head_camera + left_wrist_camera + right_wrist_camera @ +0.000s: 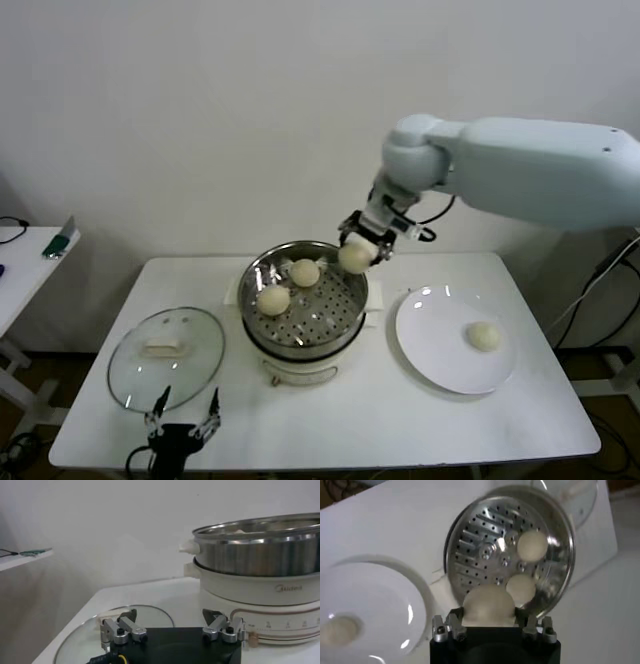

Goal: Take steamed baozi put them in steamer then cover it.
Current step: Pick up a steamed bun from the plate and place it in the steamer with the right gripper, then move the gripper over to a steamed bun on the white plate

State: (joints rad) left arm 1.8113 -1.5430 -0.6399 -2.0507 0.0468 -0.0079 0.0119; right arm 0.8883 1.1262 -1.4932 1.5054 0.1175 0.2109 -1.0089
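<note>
Right gripper (362,243) is seen closed partway around one steamed baozi (354,257), a smooth cream-white bun pinched between its two fingers, and is held above the far right rim of the steamer (345,318). Directly beneath and just ahead of the gripper, the shiny perforated steel basket is shown with two more buns resting on its bottom: one (305,271) close to the held bun, another (274,299) farther across the basket toward the robot's left. The basket is seated on a cream-white electric pot base (260,592). On the other side of the gripper, toward the robot's right, a flat white plate (430,350) is set near the steamer, with a fourth bun (484,335) lying on it. Well beyond the steamer from the right gripper, the clear glass cover (190,375) is laid flat on the white table (400,420), its cream bar handle facing up. Left gripper (185,412) is parked low at the table's near edge, just over the cover's near rim, with its fingers spread wide and nothing held.
</note>
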